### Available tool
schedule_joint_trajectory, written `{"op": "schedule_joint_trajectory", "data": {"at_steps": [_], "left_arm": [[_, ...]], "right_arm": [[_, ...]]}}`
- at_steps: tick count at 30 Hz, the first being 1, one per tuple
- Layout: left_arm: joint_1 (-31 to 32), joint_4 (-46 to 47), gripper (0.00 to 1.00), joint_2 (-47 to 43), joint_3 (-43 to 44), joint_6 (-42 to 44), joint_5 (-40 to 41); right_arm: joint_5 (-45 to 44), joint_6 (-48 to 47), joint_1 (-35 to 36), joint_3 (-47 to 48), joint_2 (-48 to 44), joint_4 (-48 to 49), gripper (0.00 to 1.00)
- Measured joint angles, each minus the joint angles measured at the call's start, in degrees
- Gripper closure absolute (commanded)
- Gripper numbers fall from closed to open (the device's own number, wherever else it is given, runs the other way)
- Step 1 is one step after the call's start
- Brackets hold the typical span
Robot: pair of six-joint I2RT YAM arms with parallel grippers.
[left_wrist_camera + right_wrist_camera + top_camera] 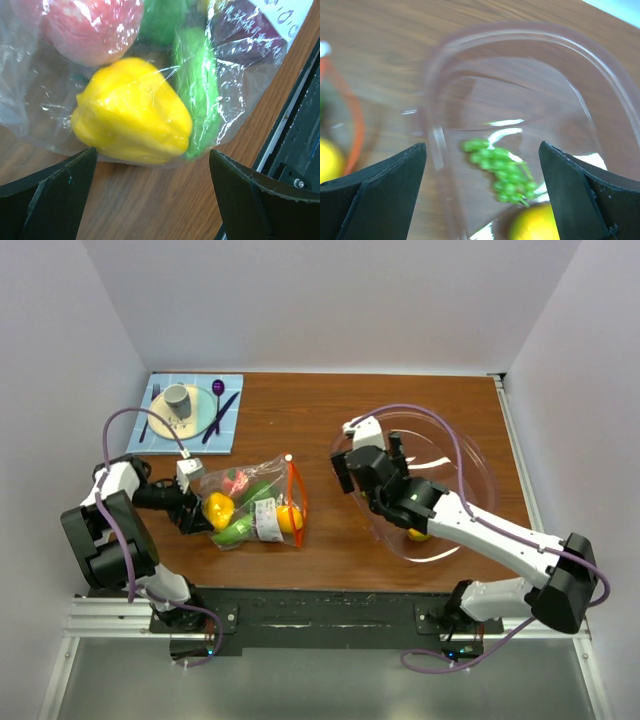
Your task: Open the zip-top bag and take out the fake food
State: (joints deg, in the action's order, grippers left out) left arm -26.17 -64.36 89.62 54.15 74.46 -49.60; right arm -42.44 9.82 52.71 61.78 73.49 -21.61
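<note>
**Place setting far left, bowl on right**

Brown wooden table (320, 410) sat between white walls (330, 300). A blue placemat (190, 380) lay in the far left corner. A pale yellow plate (200, 416) was centred on the mat, with a grey cup (176, 397) upright on the plate. A fork (150, 412) lay on the mat left of the plate. A purple spoon (217, 389) lay at the plate's right edge, and a dark knife (222, 416) lay tilted just beyond the spoon. A big clear pinkish bowl (470, 455) stood on the table's right half, well apart from the mat. The right wrist view was blurred, but the bowl's rim showed against the wood. A black rail (320, 605) ran along the near edge.
</note>
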Motion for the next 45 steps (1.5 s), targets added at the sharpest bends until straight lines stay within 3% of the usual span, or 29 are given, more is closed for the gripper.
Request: {"op": "schedule_joint_trajectory", "data": {"at_steps": [9, 22, 34, 45], "left_arm": [[1.9, 3.9, 0.0, 2.2, -1.0, -4.3, 1.0], [7.1, 8.7, 0.0, 7.0, 7.2, -9.6, 1.0], [12.2, 14.5, 0.0, 6.7, 3.3, -13.5, 3.0], [12.8, 15.0, 0.0, 3.4, 1.3, -13.7, 4.4]], "right_arm": [[7.7, -8.0, 7.4, -3.3, 7.5, 7.6, 0.06], [21.5, -12.4, 8.5, 0.7, 24.0, 12.4, 0.01], [34.7, -7.1, 9.3, 1.2, 25.2, 20.0, 0.01], [32.9, -3.3, 9.3, 0.1, 30.8, 23.0, 0.01]]}}
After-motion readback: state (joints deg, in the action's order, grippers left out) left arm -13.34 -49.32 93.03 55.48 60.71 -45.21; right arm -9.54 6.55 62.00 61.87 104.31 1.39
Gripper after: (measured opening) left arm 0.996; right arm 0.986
